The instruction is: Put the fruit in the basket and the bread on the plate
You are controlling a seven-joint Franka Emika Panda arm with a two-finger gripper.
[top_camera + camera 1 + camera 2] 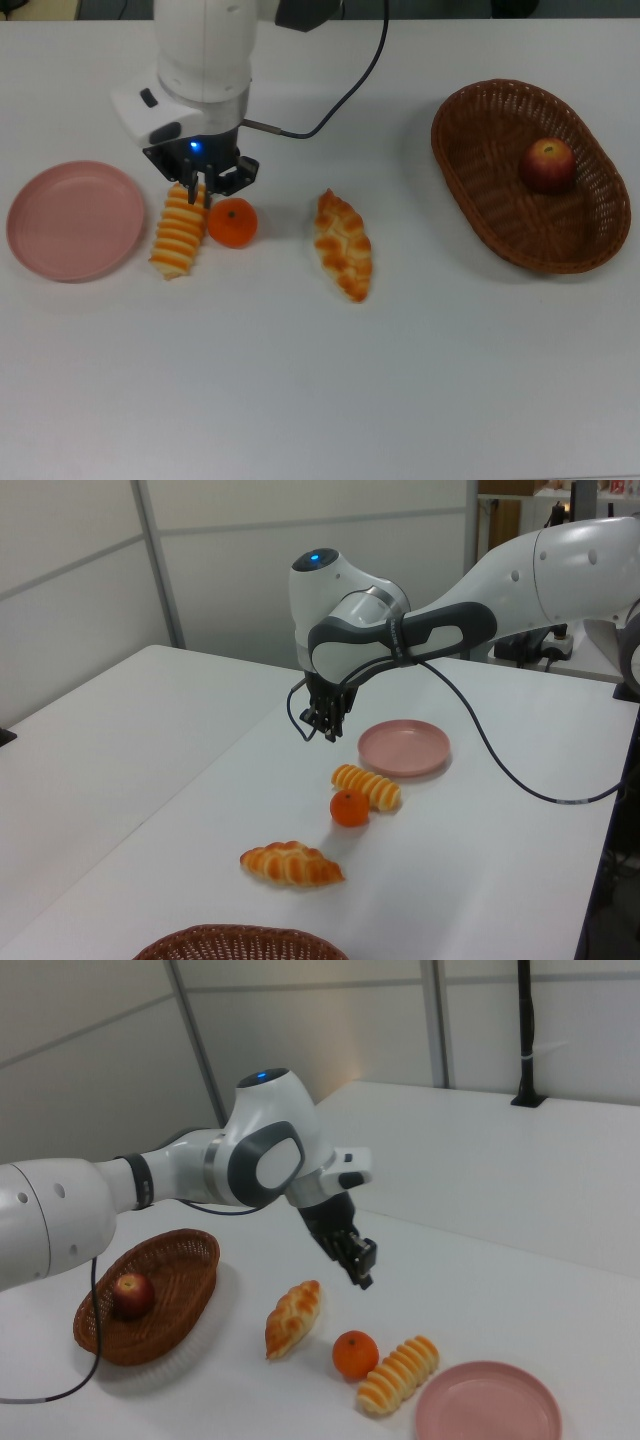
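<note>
On the white table (pixel 420 380), the basket (pixel 500 215) serves as the landmark, lying at the top view's right with the apple (pixel 547 164) inside it. The arm (pixel 540 580) reaches across the table well away from the basket, toward the far end of the row. The plate (pixel 75 220) lies farthest from the basket and bare. The loaf (pixel 343 245) is the piece nearest the basket, lying on the table. The roll (pixel 180 230) lies just beside the plate on its basket side. The mandarin (pixel 232 222) touches the roll, between roll and loaf. The gripper (pixel 197 190) hangs above the roll's upper end, fingers close together, holding nothing.
</note>
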